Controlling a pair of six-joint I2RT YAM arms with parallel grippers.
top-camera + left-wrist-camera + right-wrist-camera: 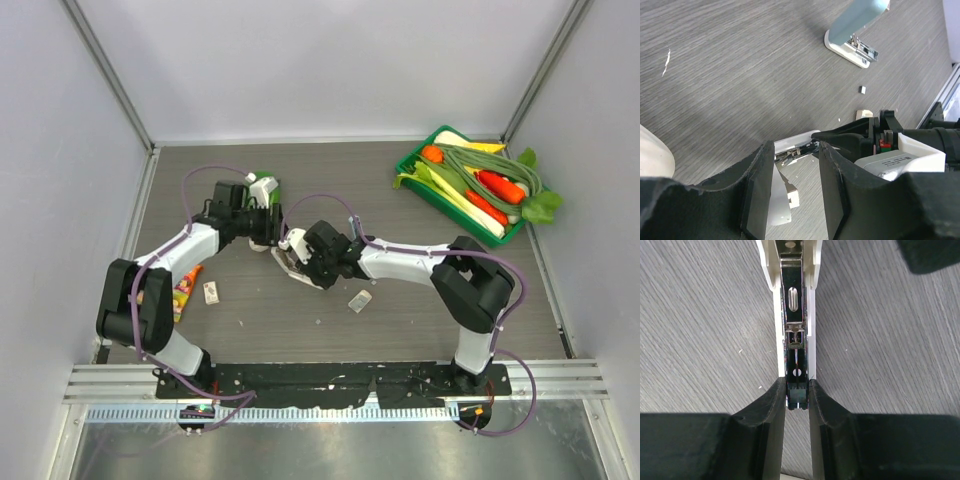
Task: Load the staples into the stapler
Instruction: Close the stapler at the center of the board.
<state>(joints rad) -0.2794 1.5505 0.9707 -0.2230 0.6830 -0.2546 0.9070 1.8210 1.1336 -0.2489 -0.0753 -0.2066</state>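
The small white stapler (289, 264) lies mid-table with its silvery channel (792, 300) showing. My right gripper (797, 390) is shut on its near end, fingers pressed against both sides of the channel. In the top view the right gripper (296, 256) sits just right of the left gripper (265, 232). The left gripper (795, 150) hovers over the stapler's (792, 143) other end, jaws apart. Nothing rests against its pads; the silvery channel lies below, with bare table visible beside it. The staples (211, 292), a tiny whitish box, lie on the table left of both grippers.
A pale blue-grey stapler (856, 22) with a white base lies apart from the task stapler and shows in the top view too (360, 300). A green tray (410, 165) of vegetables is at back right. A colourful packet (186, 288) lies under the left arm. A green-white object (264, 185) sits behind the left gripper.
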